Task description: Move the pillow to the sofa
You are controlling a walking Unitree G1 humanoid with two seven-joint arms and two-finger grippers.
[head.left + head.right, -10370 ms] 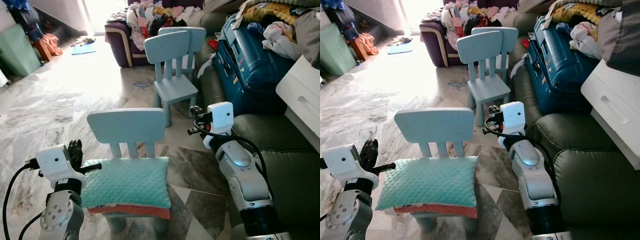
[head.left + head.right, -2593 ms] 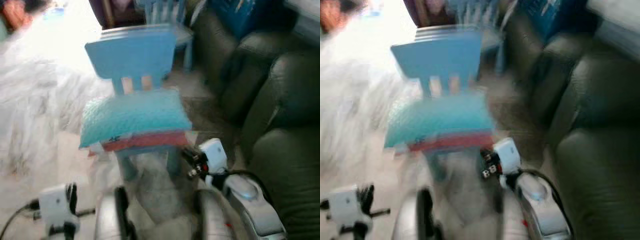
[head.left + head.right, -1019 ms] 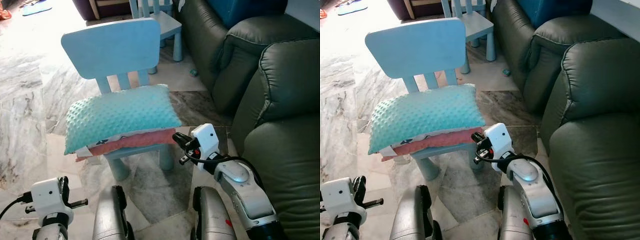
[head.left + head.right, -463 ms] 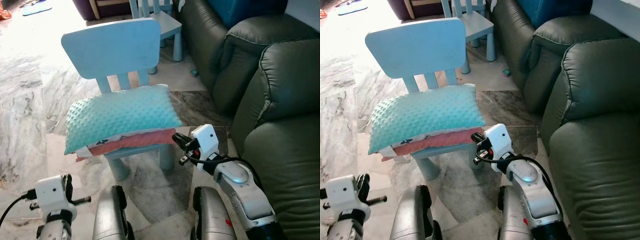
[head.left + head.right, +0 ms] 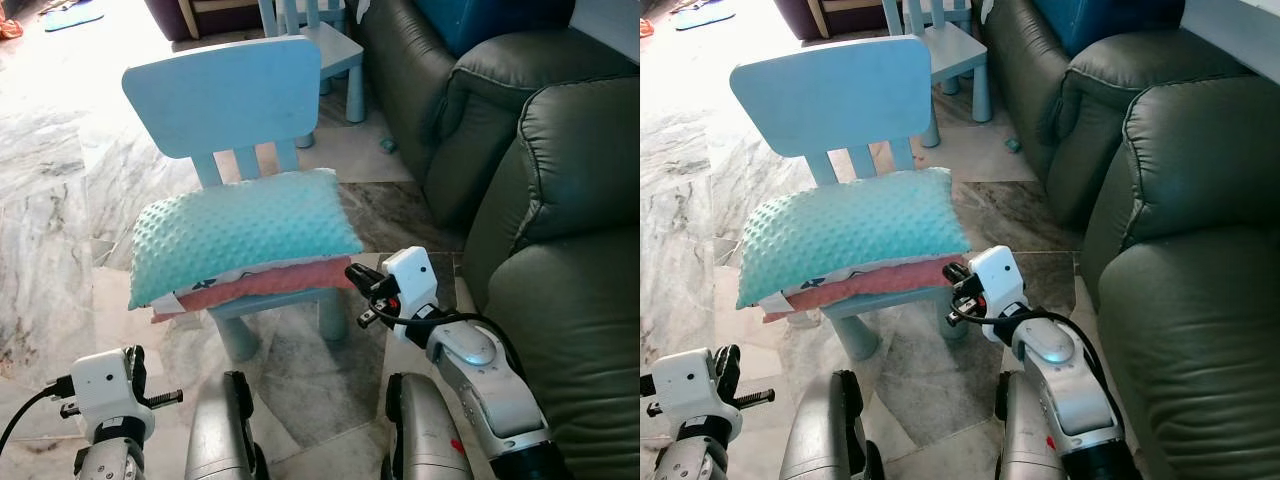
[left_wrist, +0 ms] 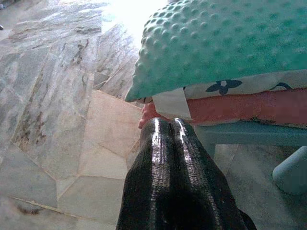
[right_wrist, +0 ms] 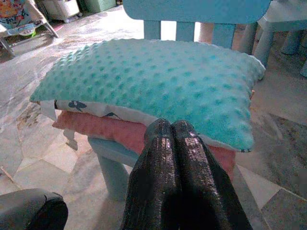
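So, you have the pillow (image 5: 240,235) lying flat on the seat of the small blue chair (image 5: 225,95), its teal dotted side up and a pink layer under it. It overhangs the seat on both sides, and this is useful for you: the free ends give the fingers something to go around without touching the chair.

Your right gripper (image 5: 352,272) is held just beside the right end of the pillow, at the height of the pink edge. In the right wrist view its two black fingers (image 7: 165,143) are pressed together and hold nothing, and they point straight at the long side of the pillow. Your left gripper (image 5: 725,372) is at about the same height, just in front of the pillow's left corner. In the left wrist view its fingers (image 6: 165,139) are also pressed together and empty, and they look at the pillow's left corner, where a white label hangs.

The sofa (image 5: 560,200) stands on your right, dark green, with its seat cushion near your right arm. I judge the grasp is not yet begun: you must first open the fingers, then close them on each end.
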